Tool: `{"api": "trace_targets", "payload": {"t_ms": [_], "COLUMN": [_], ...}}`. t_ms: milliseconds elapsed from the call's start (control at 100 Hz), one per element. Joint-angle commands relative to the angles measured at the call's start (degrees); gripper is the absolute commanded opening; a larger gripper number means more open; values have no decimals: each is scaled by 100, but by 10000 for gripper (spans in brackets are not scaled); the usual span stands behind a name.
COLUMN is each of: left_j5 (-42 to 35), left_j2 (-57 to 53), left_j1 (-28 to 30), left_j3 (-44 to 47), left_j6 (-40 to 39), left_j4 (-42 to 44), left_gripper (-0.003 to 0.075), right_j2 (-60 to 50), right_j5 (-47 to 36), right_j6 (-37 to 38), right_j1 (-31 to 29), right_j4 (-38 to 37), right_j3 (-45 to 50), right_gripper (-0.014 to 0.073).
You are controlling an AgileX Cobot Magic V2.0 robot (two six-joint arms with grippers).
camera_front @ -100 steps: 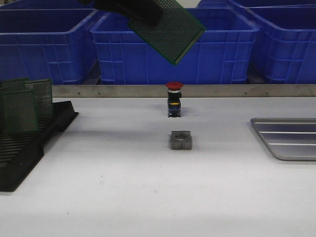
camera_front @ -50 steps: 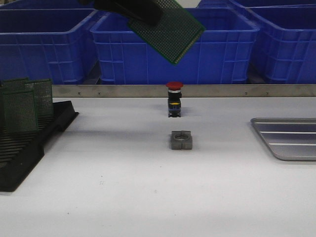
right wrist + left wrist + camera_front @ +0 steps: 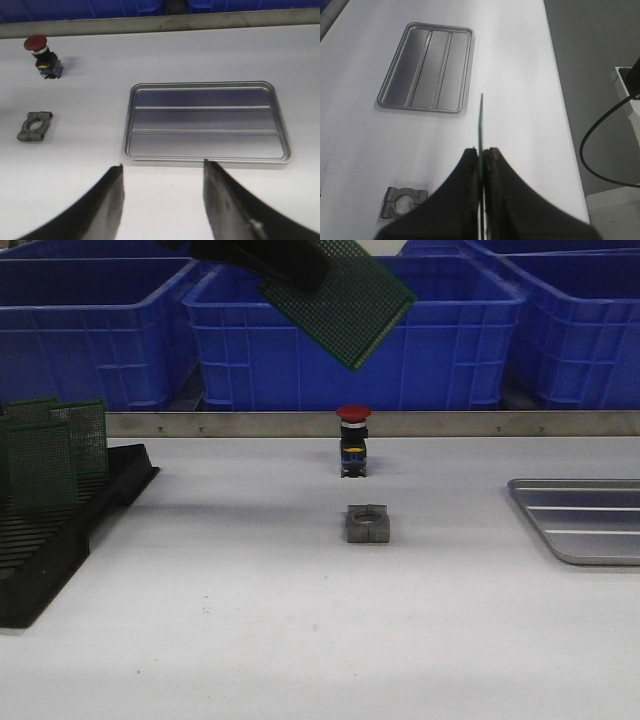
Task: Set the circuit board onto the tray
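My left gripper (image 3: 290,270) is shut on a green perforated circuit board (image 3: 345,305) and holds it high above the middle of the table. In the left wrist view the board (image 3: 480,125) shows edge-on, pinched between the black fingers (image 3: 492,172) of that gripper (image 3: 480,152). The silver-grey ridged tray (image 3: 585,520) lies empty at the table's right edge; it also shows in the left wrist view (image 3: 427,67) and the right wrist view (image 3: 205,122). My right gripper (image 3: 162,170) is open and empty, above the table just short of the tray's near rim.
A black slotted rack (image 3: 50,530) with upright green boards (image 3: 45,455) stands at the left. A red-topped push button (image 3: 352,440) and a grey metal clamp block (image 3: 366,524) sit mid-table. Blue plastic bins (image 3: 430,340) line the back behind a metal rail.
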Motion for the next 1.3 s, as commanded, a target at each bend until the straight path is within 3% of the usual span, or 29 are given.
{"api": "trace_targets", "payload": {"t_ms": [0,270,530,920,1170,1220,1290], "left_j5": [382,382,382,355,341,341,341], "left_j2": [-299,-299,-299,-299,-299,-299,-299], "left_j1": [-55,-55,-55,-55,-55,-55,-55], "left_j3": [-173,-173,-173,-173,-173,-173,-173], "left_j6": [-39,-39,-39,-39,-39,-39,-39], "left_j4": [-474,-474,-474,-474,-474,-474,-474], "left_gripper": [-20,-20,-20,-20,-20,-20,-20], "right_j2": [506,1686,2699,3813,4480,4598,4703], "right_j5": [-339,-234,-255,56,327,385,418], "right_j6": [-527,-2097,-3627,-4705,-4935,-4935,-4935], "right_j1": [213,1867,2812,2954,2954,2954,2954], "right_j4": [465,908,908,1572,1984,2028,2119], "right_j3": [-512,-1470,-2309,-3333,-3879,-3947,-3984], "right_gripper": [486,470,470,464,463,442,344]}}
